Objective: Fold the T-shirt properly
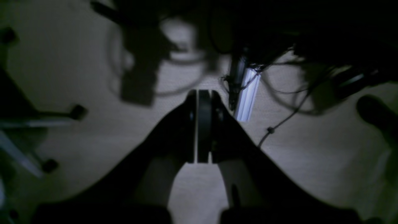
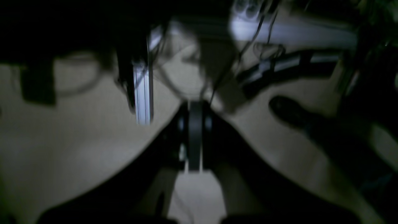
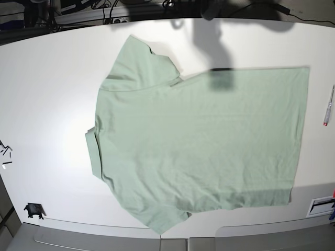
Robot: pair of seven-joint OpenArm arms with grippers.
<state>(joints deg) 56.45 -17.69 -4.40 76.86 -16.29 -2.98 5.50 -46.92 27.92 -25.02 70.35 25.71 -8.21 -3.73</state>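
From the base view I have the T-shirt spread flat and unfolded on the white table, filling most of the middle. Its long axis runs from 9 o'clock to 3 o'clock: the collar sits at the 9 o'clock edge, the straight hem at 3 o'clock, one sleeve points toward 11 o'clock and the other toward 6 o'clock. A pen lies just off the hem at 3 o'clock, clear of the cloth.

Neither arm shows in the base view, so I cannot tell which is nearer the shirt. Both wrist cameras look down at a dim floor with cables and frame legs, not at the table. The left gripper has its jaws pressed together on nothing; the right gripper is likewise closed and empty, though that view is blurred.

My judgement: no fold has begun. The shirt lies well away from both grippers, up on the table, while they appear parked off it. Since the left arm works the 3 o'clock side of the base view, it would suit the hem end, and the right arm the collar end.
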